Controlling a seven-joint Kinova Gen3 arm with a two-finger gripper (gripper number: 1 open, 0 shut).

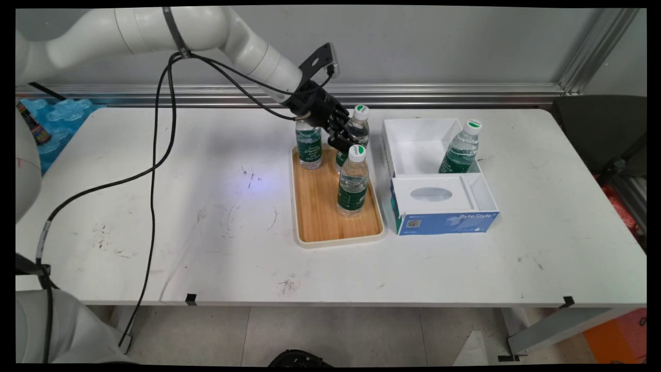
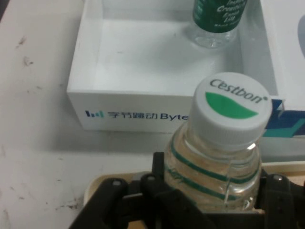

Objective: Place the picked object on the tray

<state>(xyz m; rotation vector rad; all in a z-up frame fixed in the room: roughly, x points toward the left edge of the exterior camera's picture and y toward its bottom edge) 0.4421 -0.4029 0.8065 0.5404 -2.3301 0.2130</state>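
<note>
Bottles crowded on the wooden tray (image 1: 315,217), with one clasped at the neck by the gripper (image 1: 343,137).

Taking the tray as landmark and reading from its left: a bottle at the far left corner (image 1: 309,147) stands just beside the gripper's linkage and could be knocked over by any sideways swing. The gripped bottle (image 2: 217,157), at the tray's far right, is enclosed below its white cap (image 2: 232,110) by the closed fingers (image 2: 164,174); held so high, it could tilt or slip. A near bottle (image 1: 352,183) stands just in front and may be clipped. Right of the tray, the white box (image 1: 408,142) is seen holding a fourth bottle (image 1: 460,149).
</note>
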